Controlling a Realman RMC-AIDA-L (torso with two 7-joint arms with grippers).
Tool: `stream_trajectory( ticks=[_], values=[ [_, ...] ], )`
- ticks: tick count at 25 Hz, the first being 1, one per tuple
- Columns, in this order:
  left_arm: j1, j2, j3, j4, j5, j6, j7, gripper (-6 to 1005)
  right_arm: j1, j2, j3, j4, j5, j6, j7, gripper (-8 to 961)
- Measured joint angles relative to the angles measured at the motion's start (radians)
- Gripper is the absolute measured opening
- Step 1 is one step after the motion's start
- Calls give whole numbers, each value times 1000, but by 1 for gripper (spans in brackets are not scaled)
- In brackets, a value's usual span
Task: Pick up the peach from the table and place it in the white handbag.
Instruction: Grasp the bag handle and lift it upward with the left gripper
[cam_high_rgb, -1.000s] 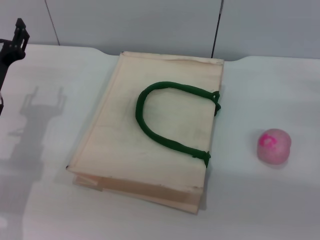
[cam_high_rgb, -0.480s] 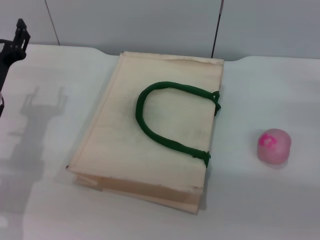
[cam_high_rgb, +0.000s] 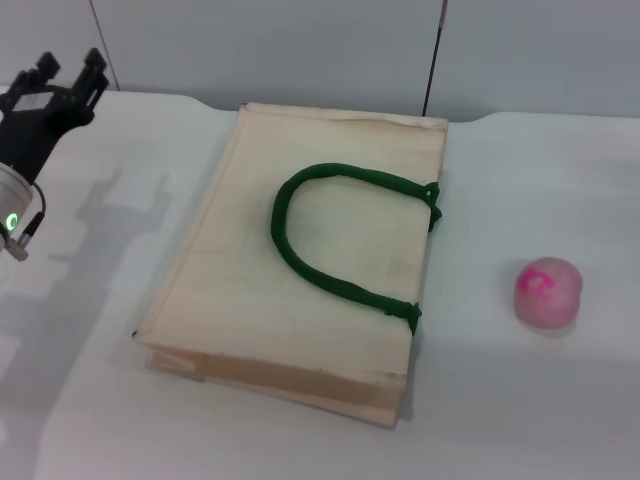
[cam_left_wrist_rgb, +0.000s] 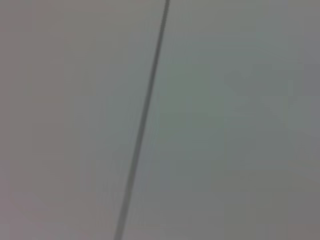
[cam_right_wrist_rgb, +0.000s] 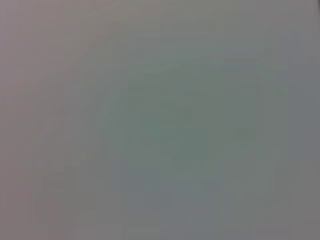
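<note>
Lying flat mid-frame on white tabletop (cam_high_rgb: 560, 420): white handbag (cam_high_rgb: 240, 280), green loop handle (cam_high_rgb: 300, 262) resting on top face, tabs toward bag's right edge. Sitting lower right of frame, well apart from bag, nothing touching it: peach (cam_high_rgb: 548, 291), magenta blotch up. Hovering upper left of frame, clear of bag: left gripper (cam_high_rgb: 68, 72), fingers (cam_high_rgb: 93, 66) spread apart w/ nothing between. Right gripper out of shot, so fingers' state can't be told. Wrist views: blank grey only, left one w/ a thin dark line
</note>
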Motion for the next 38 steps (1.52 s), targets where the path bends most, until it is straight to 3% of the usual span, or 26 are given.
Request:
stream_trajectory(
  ticks=[9, 17, 24, 29, 38],
  values=[
    [-79, -2, 0, -251, 380, 33, -499, 651, -7, -2, 0, -102, -218, -37, 219, 895],
    [-166, -2, 2, -511, 731, 155, -890, 650, -7, -6, 0, -136, -327, -31, 307, 893],
    [-247, 4, 2, -538, 977, 176, -973, 650, -12, -6, 0, -219, -492, 7, 456, 891],
    [-327, 4, 2, -548, 1150, 167, -1030, 650, -9, -6, 0, -225, -505, 10, 467, 889],
    [-403, 2, 2, -522, 1337, 139, -1117, 651, -5, -5, 0, -226, -506, 31, 468, 887]
  ],
)
